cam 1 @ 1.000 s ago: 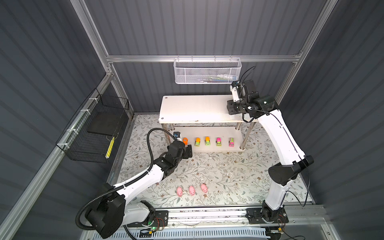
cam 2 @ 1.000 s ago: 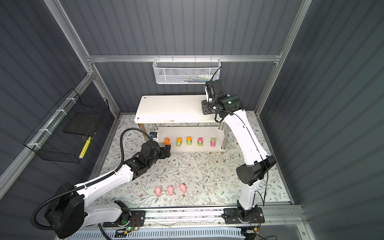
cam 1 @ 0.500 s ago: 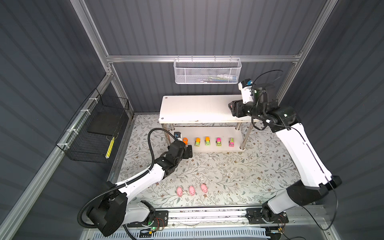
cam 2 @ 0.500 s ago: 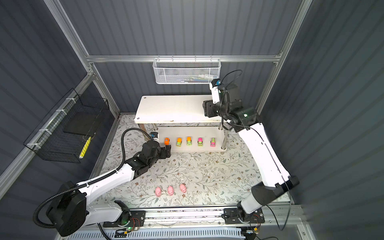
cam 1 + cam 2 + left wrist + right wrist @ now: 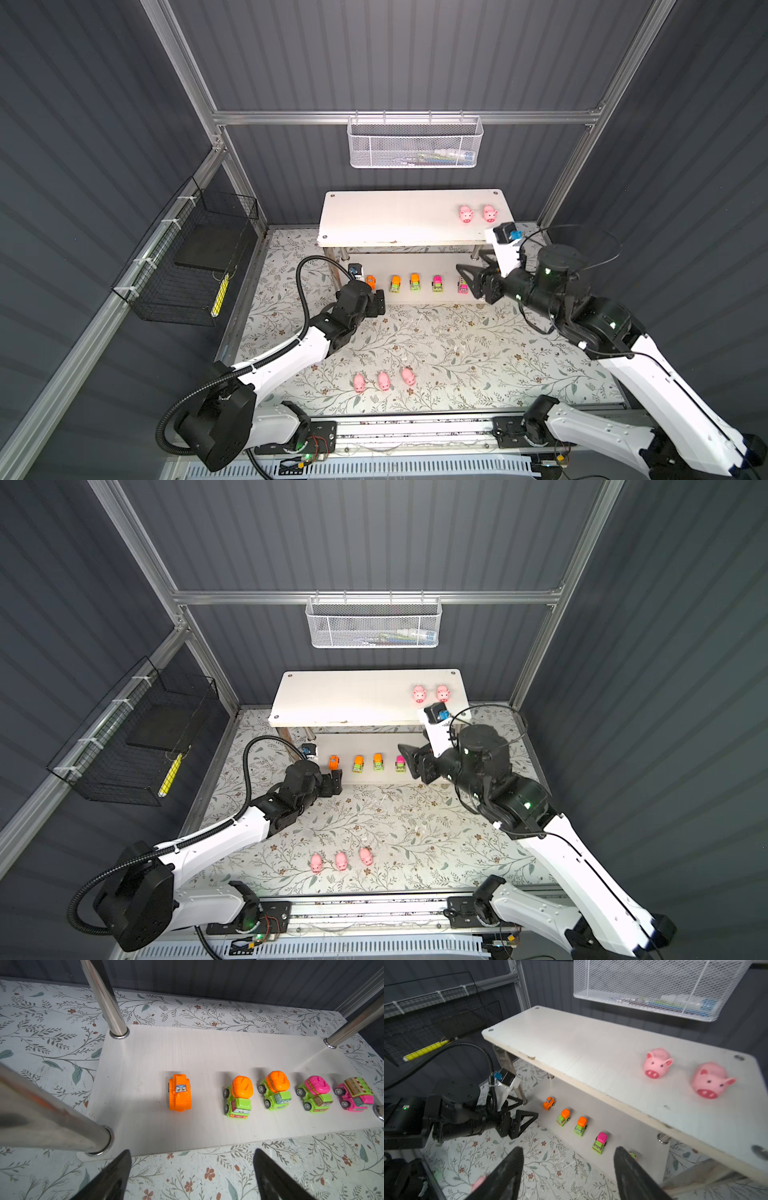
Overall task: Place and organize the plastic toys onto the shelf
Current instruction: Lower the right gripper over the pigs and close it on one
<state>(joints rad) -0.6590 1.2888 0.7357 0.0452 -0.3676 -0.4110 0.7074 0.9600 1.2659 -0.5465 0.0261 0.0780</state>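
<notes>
5 glossy vehicles (image 5: 274,1089), orange, lime and pink, line the matte white lower board of the shelf (image 5: 207,1053) just ahead of the left gripper (image 5: 191,1154), spread wide, empty. 2 rounded pink pigs (image 5: 656,1065) sit up top beyond the right gripper (image 5: 569,1149), also parted, empty.

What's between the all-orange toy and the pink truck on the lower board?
Three green trucks, two orange-topped, one pink-topped; the left wrist view shows it.

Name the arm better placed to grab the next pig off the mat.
Left, probably. The three pigs lie left of centre, nearer the left gripper, which is open and empty; the right gripper, also open, is farther.
</notes>
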